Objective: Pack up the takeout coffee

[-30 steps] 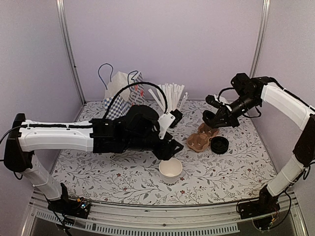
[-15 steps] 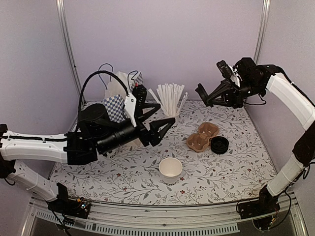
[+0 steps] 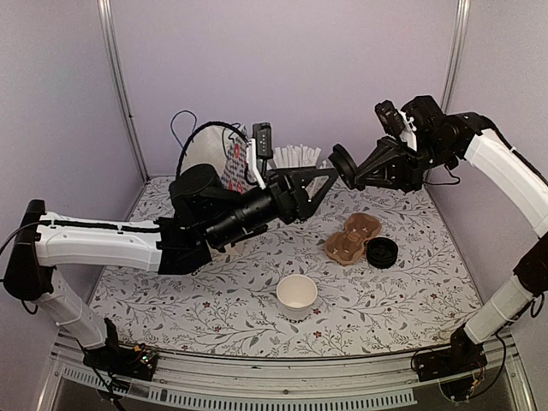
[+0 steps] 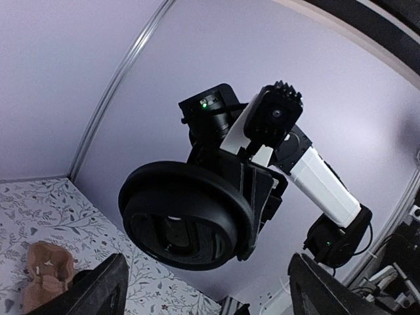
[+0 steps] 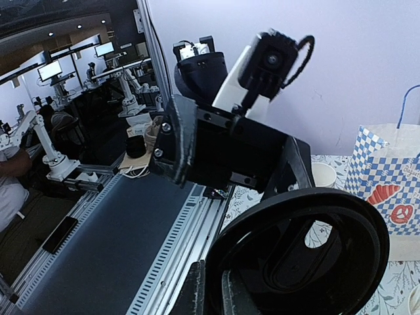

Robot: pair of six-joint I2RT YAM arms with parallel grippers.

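Note:
The takeout coffee's white paper cup (image 3: pixel 296 295) stands open-topped on the table near the front, its rim (image 5: pixel 323 174) also showing in the right wrist view. Its round black lid (image 3: pixel 344 165) is up in the air, with my right gripper (image 3: pixel 353 171) shut on its edge. In the right wrist view the lid (image 5: pixel 308 256) fills the lower right, with the right gripper (image 5: pixel 220 292) pinching its rim. My left gripper (image 3: pixel 321 184) is open, raised, and faces the lid from the left without touching it. In the left wrist view the lid (image 4: pixel 187 220) hangs above the spread fingers (image 4: pixel 98 292).
A brown cardboard cup carrier (image 3: pixel 351 238) lies right of centre, with a stack of black lids (image 3: pixel 382 253) beside it. A checked paper bag (image 3: pixel 212 152) and a cup of white straws (image 3: pixel 295 157) stand at the back. The bag (image 5: pixel 387 184) also shows in the right wrist view.
My left arm rose from beside the cup, swung toward the right gripper and opened wider. My right gripper lifted from near the carrier and now holds the lid out toward the left.

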